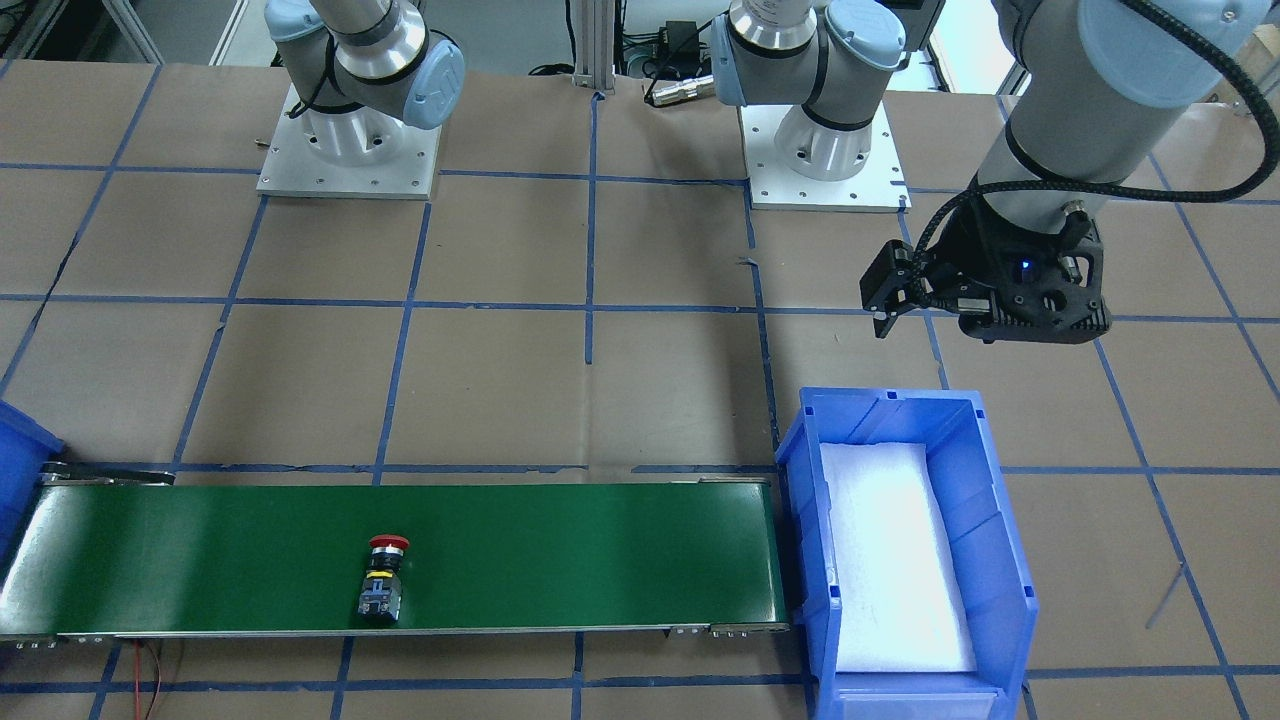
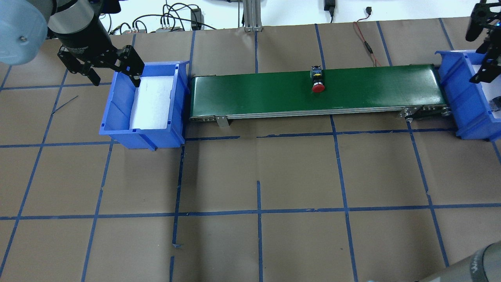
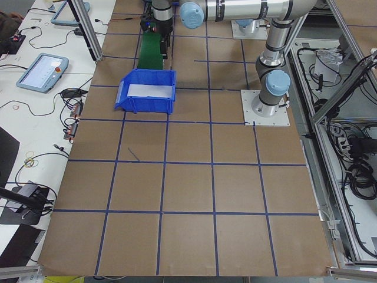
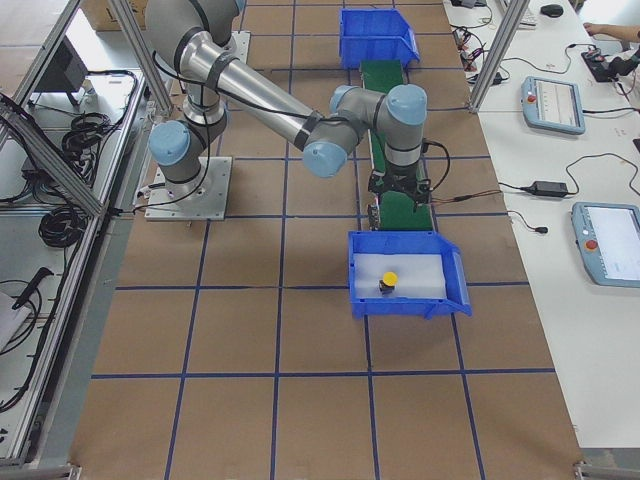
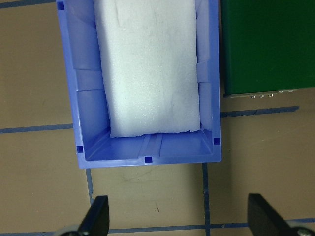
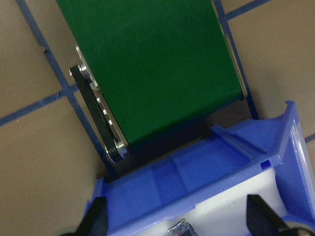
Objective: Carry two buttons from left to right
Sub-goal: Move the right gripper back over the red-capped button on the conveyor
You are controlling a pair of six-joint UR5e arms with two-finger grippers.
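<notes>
Your red-cap button [image 2: 318,80] lies mid-conveyor [image 2: 254,94], yellow-cap button [image 4: 389,281] in R bin [image 4: 410,306]. Left gripper [image 5: 177,219] (6 o'clock of L bin [image 5: 147,160]) & right gripper [image 6: 177,216]: both spread wide, empty.

Left gripper [image 5: 179,219] and right gripper [image 6: 178,221] hover, jaws wide apart.

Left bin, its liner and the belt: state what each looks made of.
Left bin: probably moulded plastic, given the glossy blue walls with ribs and small slots.
Liner: looks like a white foam sheet, matte and grainy, with a ragged lower edge.
Belt: smooth green with a faint sheen, perhaps rubber or PVC; cannot tell which.
</notes>
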